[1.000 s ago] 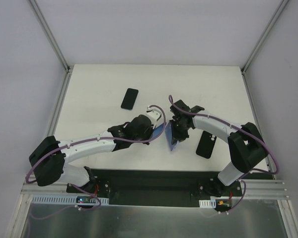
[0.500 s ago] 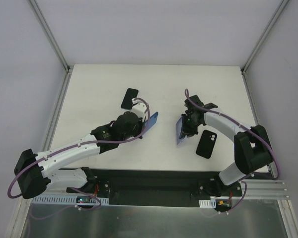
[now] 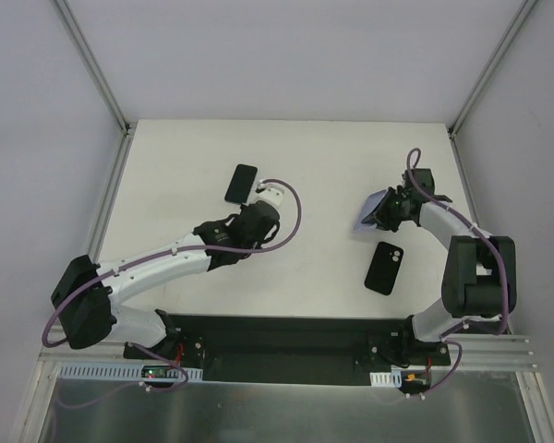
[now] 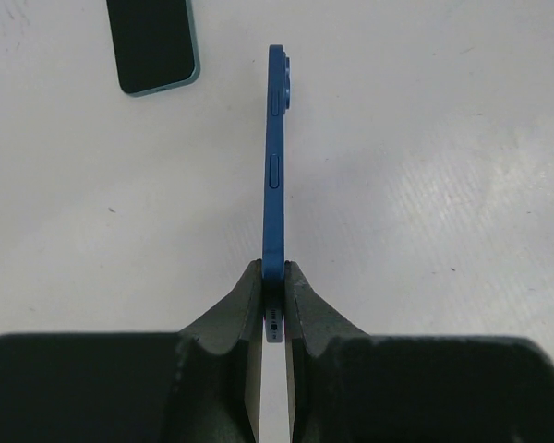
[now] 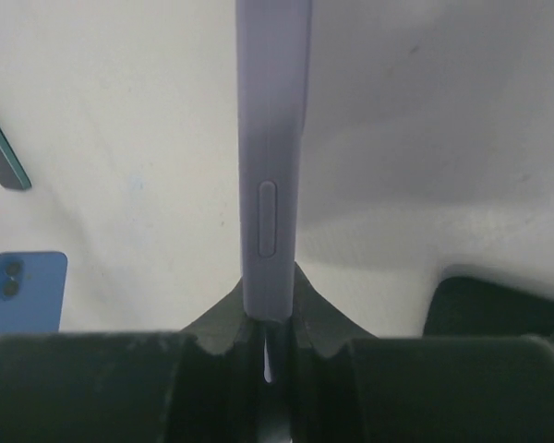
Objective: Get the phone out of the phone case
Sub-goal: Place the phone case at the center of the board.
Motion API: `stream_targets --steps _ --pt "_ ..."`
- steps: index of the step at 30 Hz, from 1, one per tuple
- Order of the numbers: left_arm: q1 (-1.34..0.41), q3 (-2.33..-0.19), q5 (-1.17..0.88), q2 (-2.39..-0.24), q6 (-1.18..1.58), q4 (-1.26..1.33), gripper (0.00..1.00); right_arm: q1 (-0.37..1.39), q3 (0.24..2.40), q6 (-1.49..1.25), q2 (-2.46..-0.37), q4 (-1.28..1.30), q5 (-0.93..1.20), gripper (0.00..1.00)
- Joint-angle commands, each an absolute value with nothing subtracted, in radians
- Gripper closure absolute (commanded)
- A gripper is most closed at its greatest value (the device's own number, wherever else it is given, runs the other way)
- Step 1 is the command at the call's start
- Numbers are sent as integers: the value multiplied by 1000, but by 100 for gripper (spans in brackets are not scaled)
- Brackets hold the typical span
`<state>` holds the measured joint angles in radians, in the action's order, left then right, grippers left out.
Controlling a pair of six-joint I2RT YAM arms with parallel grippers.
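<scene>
Left gripper (image 4: pixel 273 277): we pinch blue phone (image 4: pixel 275 157) by its end, fingers closed tight on it, phone on edge, out of case. Teal-edged phone (image 4: pixel 152 46) lies flat on table (image 4: pixel 443 185) at 11 o'clock from it. Right gripper (image 5: pixel 270 300): we clamp lilac case (image 5: pixel 272 138) edge-on. From top camera we see case at table's 3 o'clock side, well apart from left gripper; black phone (image 3: pixel 384 268) lies flat at case's 6 o'clock.

From above and behind, the top camera takes in the whole worktop (image 3: pixel 185 157); each wrist camera sights closely along its jaws onto it.
</scene>
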<state>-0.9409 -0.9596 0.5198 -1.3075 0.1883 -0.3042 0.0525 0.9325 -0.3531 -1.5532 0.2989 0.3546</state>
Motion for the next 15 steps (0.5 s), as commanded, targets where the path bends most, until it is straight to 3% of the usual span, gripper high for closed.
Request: stream_targets --steps 1,3,6,7,10,15 --pt "-937 -1032 659 -1370 176 -357 100 -46 934 -353 -1606 210 365 99" --pt "-940 -1052 670 -1416 189 -377 100 -95 943 -342 -1630 210 353 97" --pt "-953 -1077 701 -1472 204 -394 100 -144 975 -330 -1681 250 310 78" --pt "-954 -1084 706 -1495 207 -408 100 -152 992 -330 -1699 296 289 54" --pt "-972 -1111 739 -1546 215 -434 100 -179 1008 -331 -1701 371 218 27" --pt "-1005 -1179 811 -1635 213 -479 100 -186 1023 -327 -1619 455 66 14"
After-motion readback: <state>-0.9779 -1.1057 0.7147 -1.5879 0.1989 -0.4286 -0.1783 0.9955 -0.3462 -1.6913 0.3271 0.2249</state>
